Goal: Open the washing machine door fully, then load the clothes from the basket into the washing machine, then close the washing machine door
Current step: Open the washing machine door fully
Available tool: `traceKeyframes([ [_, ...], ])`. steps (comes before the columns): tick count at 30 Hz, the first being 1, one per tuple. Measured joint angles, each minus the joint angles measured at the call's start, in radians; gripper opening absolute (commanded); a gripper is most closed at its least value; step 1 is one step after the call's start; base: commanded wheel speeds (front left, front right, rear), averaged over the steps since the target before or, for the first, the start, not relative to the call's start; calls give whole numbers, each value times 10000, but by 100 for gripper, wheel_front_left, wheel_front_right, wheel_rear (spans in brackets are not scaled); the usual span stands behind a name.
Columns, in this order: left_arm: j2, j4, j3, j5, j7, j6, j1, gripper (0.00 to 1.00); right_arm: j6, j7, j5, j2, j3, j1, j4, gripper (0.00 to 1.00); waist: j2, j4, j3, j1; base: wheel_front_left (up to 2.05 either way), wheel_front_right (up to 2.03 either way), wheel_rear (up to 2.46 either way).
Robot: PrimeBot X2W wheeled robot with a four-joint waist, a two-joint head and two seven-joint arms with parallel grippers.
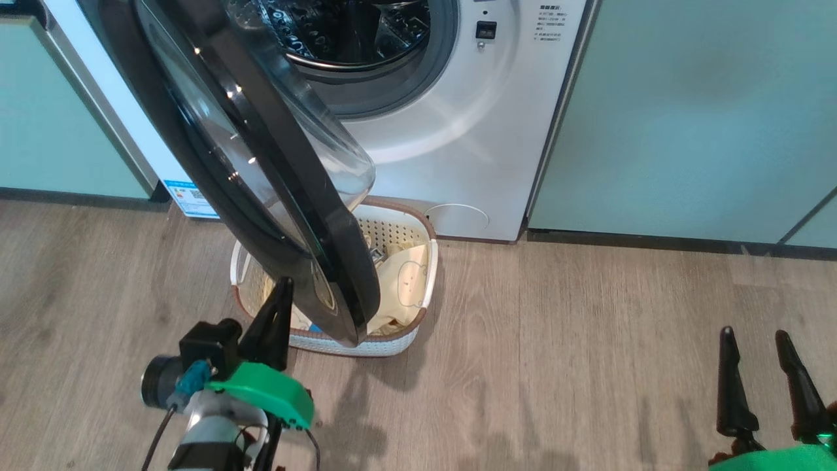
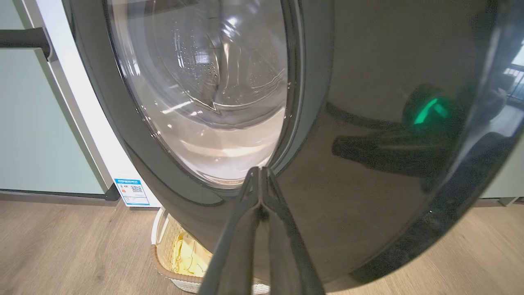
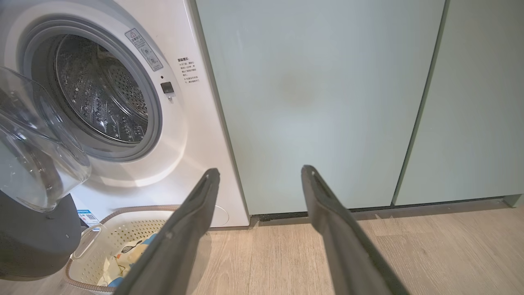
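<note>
The washing machine (image 1: 458, 131) stands with its steel drum exposed. The washing machine door (image 1: 281, 170), black-rimmed with a clear glass bowl, swings out partway over the basket (image 1: 386, 343). The cream basket sits on the floor against the washer and holds pale yellow clothes (image 1: 405, 281). My left gripper (image 1: 282, 288) is shut on nothing and points up at the door's outer face. In the left wrist view its tips (image 2: 260, 171) lie by the glossy rim (image 2: 368, 61); I cannot tell whether they touch it. My right gripper (image 1: 753, 333) is open at the lower right, away from the washer.
Pale green cabinets flank the washer on the right (image 1: 686, 118) and on the left (image 1: 52, 111). A wooden floor (image 1: 556, 360) stretches to the right of the basket. The right wrist view shows the drum (image 3: 102, 90), the basket (image 3: 123, 229) and the cabinet front (image 3: 319, 102).
</note>
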Motion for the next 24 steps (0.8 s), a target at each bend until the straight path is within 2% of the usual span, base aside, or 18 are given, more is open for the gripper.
traceKeyframes([
  [7,17,-115,194,-2,0,182,0,0,0,0,2,0,-12,0,-44,100,0,24,-33,0,0,0,0],
  [11,115,-589,610,-2,0,527,-12,0,0,0,4,2,-33,0,-63,100,0,52,-83,0,0,0,0],
  [14,336,-1358,970,33,0,899,-40,0,0,0,6,2,-54,2,-63,100,0,89,-125,0,0,0,0],
  [17,577,-2351,1296,107,-2,1083,-162,0,0,0,19,2,-61,10,-61,100,0,116,-183,0,0,0,0],
  [18,706,-3114,1423,232,-4,1220,-345,0,0,0,17,4,-67,21,-61,100,0,125,-238,0,0,0,0],
  [24,988,-5239,1302,483,270,1220,-954,0,0,0,17,6,-86,316,-61,100,0,129,-414,-1,0,0,0],
])
